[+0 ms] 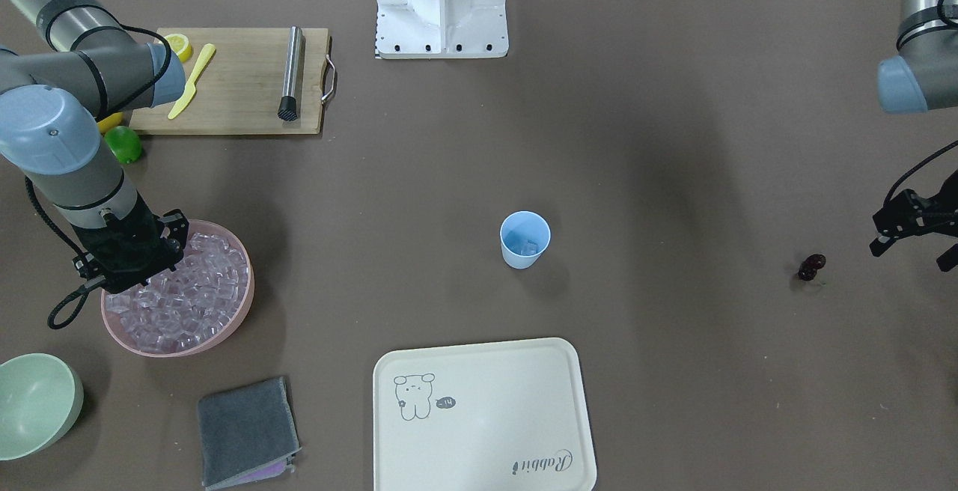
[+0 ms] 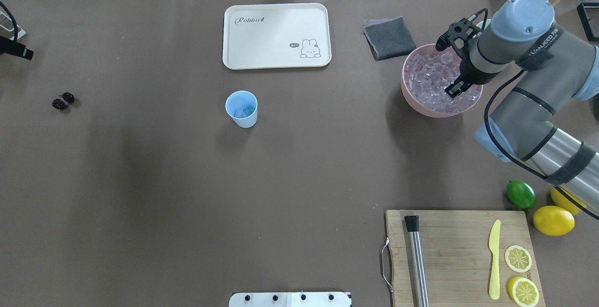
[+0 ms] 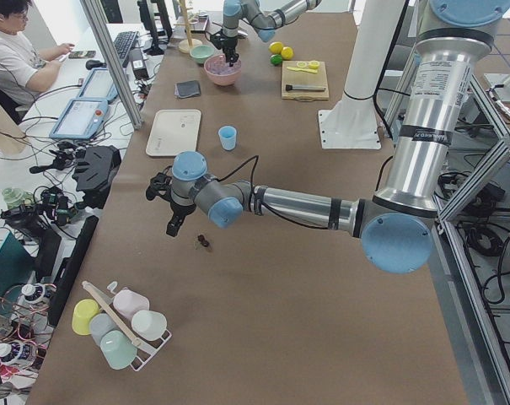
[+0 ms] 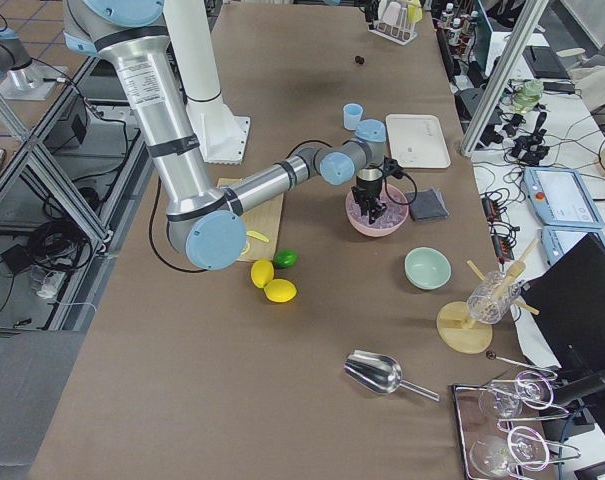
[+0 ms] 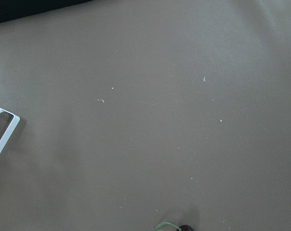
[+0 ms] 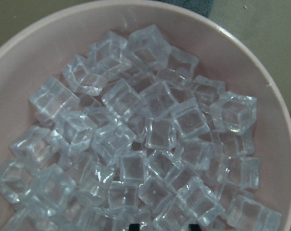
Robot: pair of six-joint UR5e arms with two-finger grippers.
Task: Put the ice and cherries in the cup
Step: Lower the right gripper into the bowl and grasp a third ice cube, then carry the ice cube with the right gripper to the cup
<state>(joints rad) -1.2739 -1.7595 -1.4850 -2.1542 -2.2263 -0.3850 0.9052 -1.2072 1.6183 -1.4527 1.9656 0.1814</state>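
Hovering my right gripper [image 2: 455,90], fingers parted, over the ice [image 6: 150,130] in the pink bowl [image 2: 414,102]; my left gripper [image 1: 914,251] hangs spread near the cherries [image 1: 810,267].

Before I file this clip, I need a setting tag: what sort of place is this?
Probably a robotics lab: a large robot arm over the table, an operator seated alongside, and control tablets amid loose cables.
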